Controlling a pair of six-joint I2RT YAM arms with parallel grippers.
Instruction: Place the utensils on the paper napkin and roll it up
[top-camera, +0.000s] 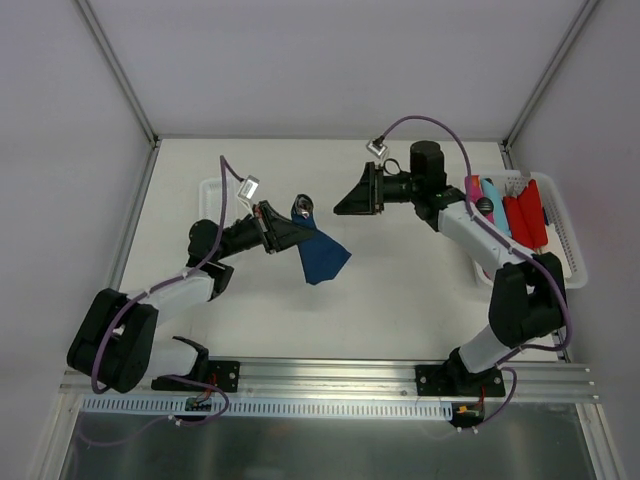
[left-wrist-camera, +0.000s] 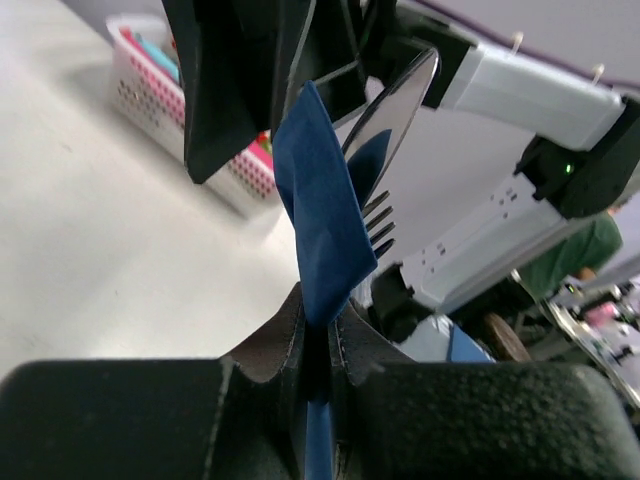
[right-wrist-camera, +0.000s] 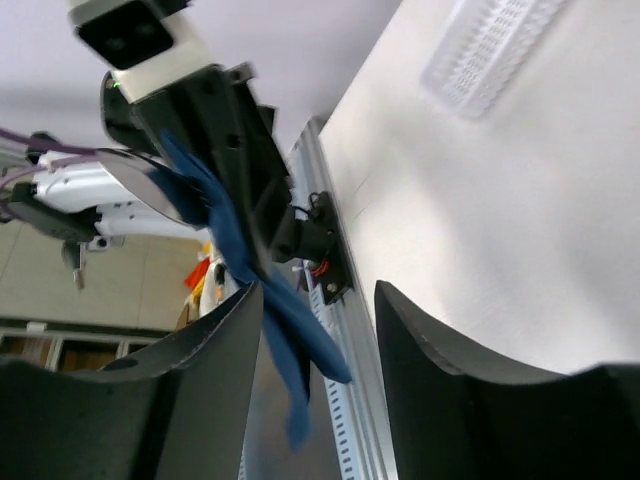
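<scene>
My left gripper is raised above the table and shut on the dark blue paper napkin, which hangs crumpled from its jaws. In the left wrist view the napkin stands up from the closed jaws. A shiny silver spoon and fork tines show behind its fold. The silver metal also shows at the fingertips from above. My right gripper is open and empty, facing the left gripper a short way off. In the right wrist view the napkin hangs beyond its spread fingers.
A white basket with red, pink and turquoise plastic pieces stands at the right edge. A long white tray lies at the back left behind the left arm. Grey walls enclose the table.
</scene>
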